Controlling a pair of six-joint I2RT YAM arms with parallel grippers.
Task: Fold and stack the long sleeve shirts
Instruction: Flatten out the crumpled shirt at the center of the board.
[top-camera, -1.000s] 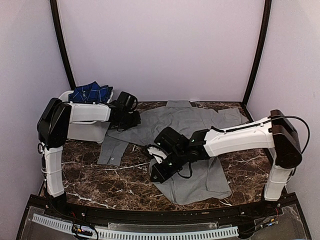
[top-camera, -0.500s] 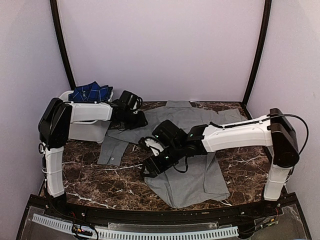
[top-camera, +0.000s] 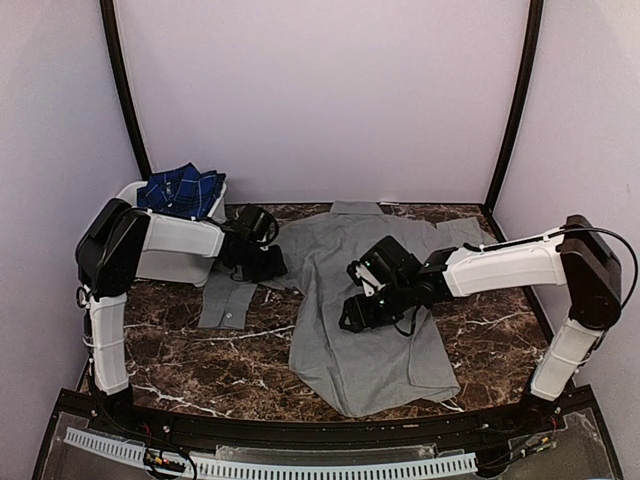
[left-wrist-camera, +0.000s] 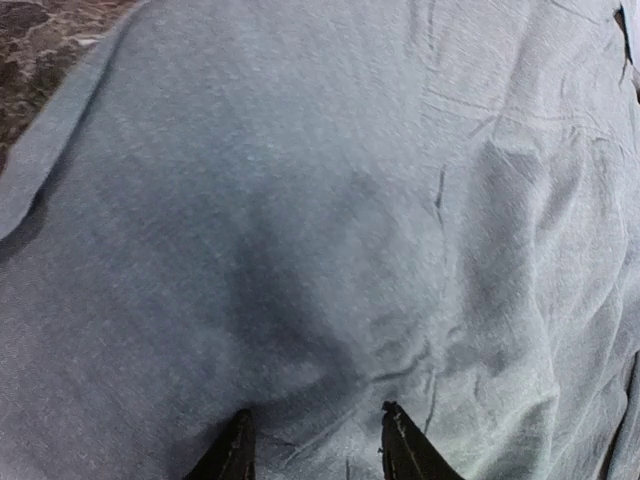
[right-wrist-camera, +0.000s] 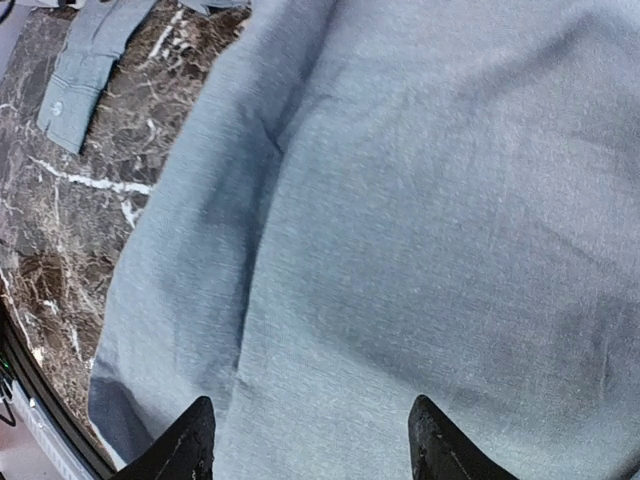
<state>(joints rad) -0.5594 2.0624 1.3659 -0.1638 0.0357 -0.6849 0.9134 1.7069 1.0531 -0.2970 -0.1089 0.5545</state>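
Note:
The grey long sleeve shirt (top-camera: 365, 355) lies spread over the marble table (top-camera: 190, 350), collar toward the back, its left sleeve (top-camera: 225, 295) hanging toward the front. The plaid shirt (top-camera: 182, 188) sits bunched in the white tub (top-camera: 128, 188) at the back left. My left gripper (top-camera: 264, 266) hovers at the grey shirt's left shoulder; in the left wrist view it (left-wrist-camera: 316, 428) stands open over wrinkled grey cloth (left-wrist-camera: 300, 200) with nothing held. My right gripper (top-camera: 352, 316) is over the shirt's middle, and in the right wrist view it (right-wrist-camera: 312, 420) is open above smooth cloth (right-wrist-camera: 420, 200).
Dark frame posts (top-camera: 515, 100) rise at both back corners against pale walls. The table's near edge has a black rail (top-camera: 300, 440). In the right wrist view, bare marble (right-wrist-camera: 60, 230) and the sleeve cuff (right-wrist-camera: 72, 88) lie to the left of the shirt body.
Both grippers opened and let go of the grey shirt. The right gripper drew back to the right and up from the hem; the shirt's lower half now lies flatter and wider.

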